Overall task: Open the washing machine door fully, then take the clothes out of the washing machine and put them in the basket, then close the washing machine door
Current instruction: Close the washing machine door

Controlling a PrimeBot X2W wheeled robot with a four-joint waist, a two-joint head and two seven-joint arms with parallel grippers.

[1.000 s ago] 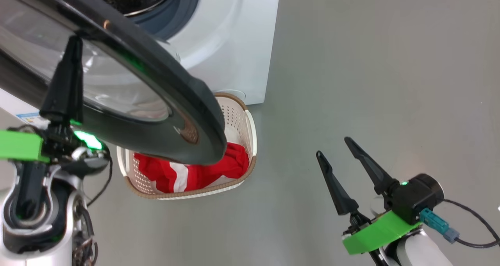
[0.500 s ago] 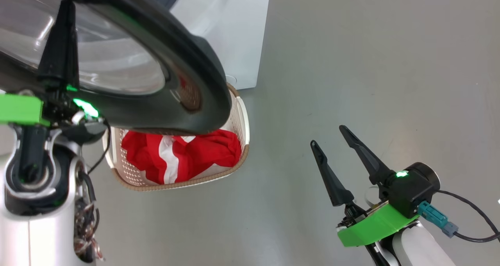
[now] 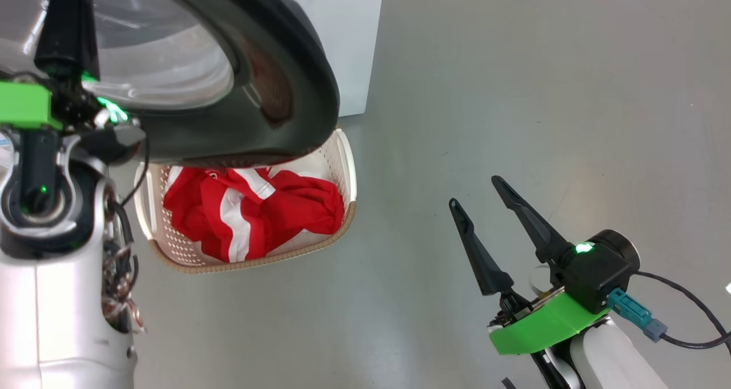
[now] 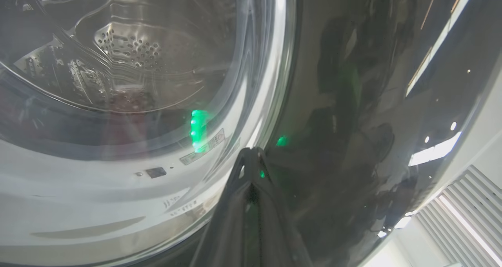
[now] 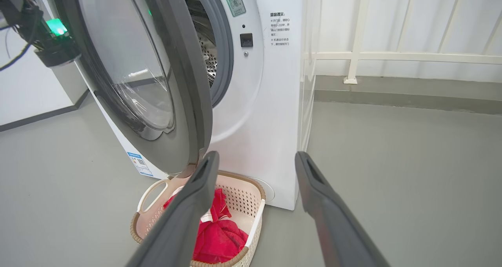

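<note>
Closing: left end effector (image 4: 251,161) pinched narrow, tips against door (image 3: 285,63), likely to push it toward machine (image 3: 348,35).
Right end effector (image 3: 485,206): wide, empty, apparently clear of the swing.
Clothes (image 3: 251,212): in basket (image 3: 342,166) on floor (image 3: 514,92), under door's edge.

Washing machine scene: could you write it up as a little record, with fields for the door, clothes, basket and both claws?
washing machine door: partly open, overhanging the basket
clothes: red with white stripes, in the basket
basket: on the floor before the washing machine
left gripper: shut, tips at the door's outer face
right gripper: open, empty, off to the side
</note>
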